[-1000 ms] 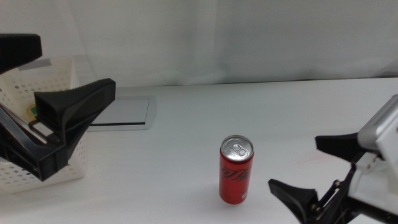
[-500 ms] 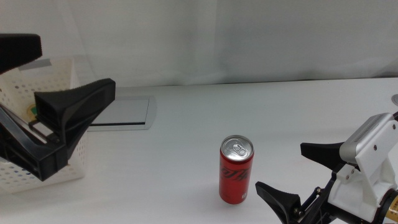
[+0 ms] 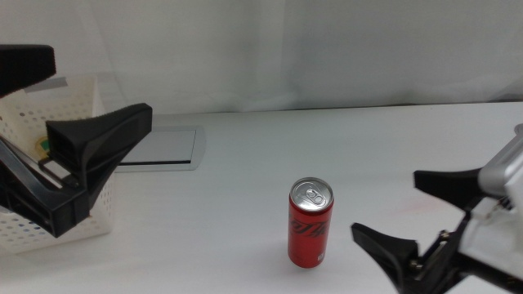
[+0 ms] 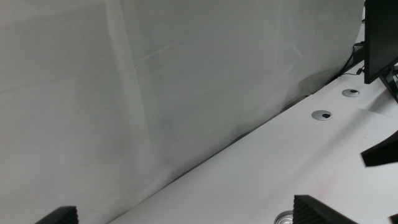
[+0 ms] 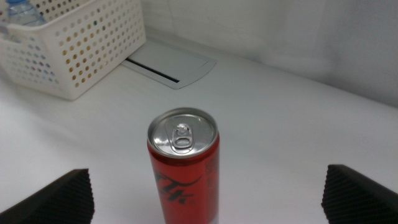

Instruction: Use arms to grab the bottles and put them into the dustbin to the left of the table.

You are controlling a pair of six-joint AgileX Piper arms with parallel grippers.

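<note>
Since half a second ago the right gripper (image 3: 437,216) has drawn back toward the right edge of the middle view, roughly where it sat a second ago; nothing else has shifted. Its jaws are spread wide and empty, well above the table (image 3: 245,180), both tips pointed at the red can (image 3: 310,223). Its wrist view shows the can (image 5: 183,165) centred between the two jaws, apparently lined up for a sideways grasp. The can stands upright and untouched near the table's front, clear of the jaw tips.

Farther back on the left, the left gripper (image 3: 57,98) hangs over the dustbin (image 3: 82,114), jaws apart and holding nothing, as if waiting there. The white perforated dustbin already holds a blue-capped water bottle (image 5: 13,14). Just beside the dustbin lies the grey inset plate (image 3: 163,147), flush with the tabletop. Nothing stands between can and dustbin, though the left arm crowds the space above the dustbin.
</note>
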